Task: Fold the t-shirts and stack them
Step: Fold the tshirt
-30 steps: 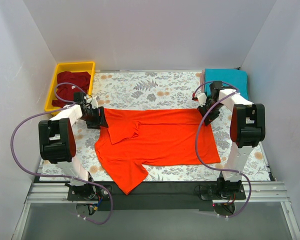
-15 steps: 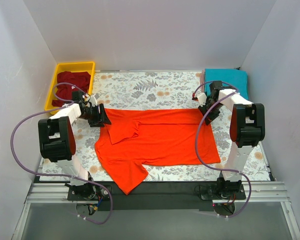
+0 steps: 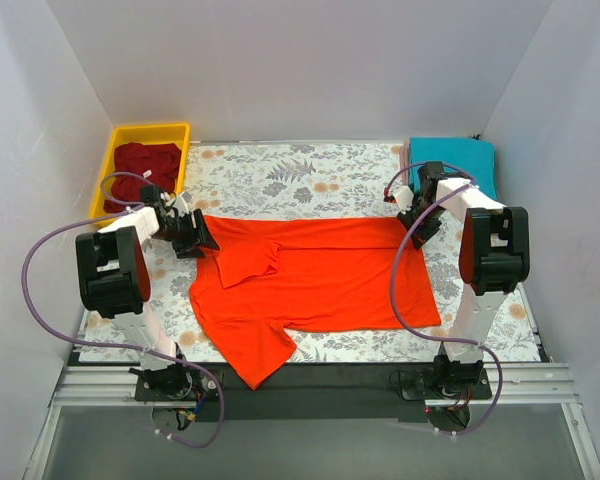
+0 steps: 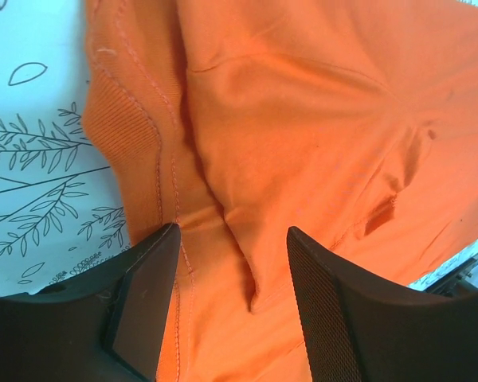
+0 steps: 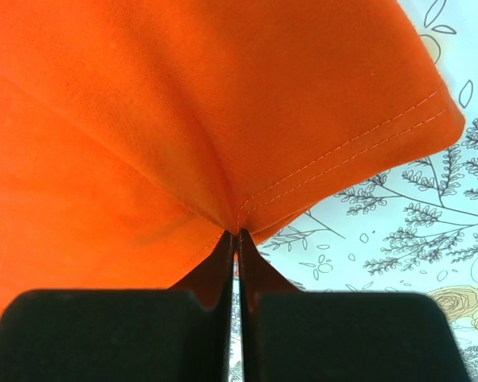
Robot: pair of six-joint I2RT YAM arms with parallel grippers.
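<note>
Yellow bin (image 3: 150,128) at far-left corner, floral table cloth (image 3: 280,180), white walls (image 3: 300,70)

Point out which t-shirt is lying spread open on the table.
The orange-red t-shirt in the middle. The maroon shirt is bunched in the yellow bin, the teal shirt folded at the far right corner.

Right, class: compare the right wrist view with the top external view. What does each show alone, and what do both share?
Only the right wrist view: hem stitching at the corner of the orange-red t-shirt where the right claw is shut. Only the top view: the yellow bin holding a maroon t-shirt, the teal t-shirt at the far right, and the left claw at the shirt's far left corner. Both: that claw and the orange-red t-shirt on the table cloth.
</note>
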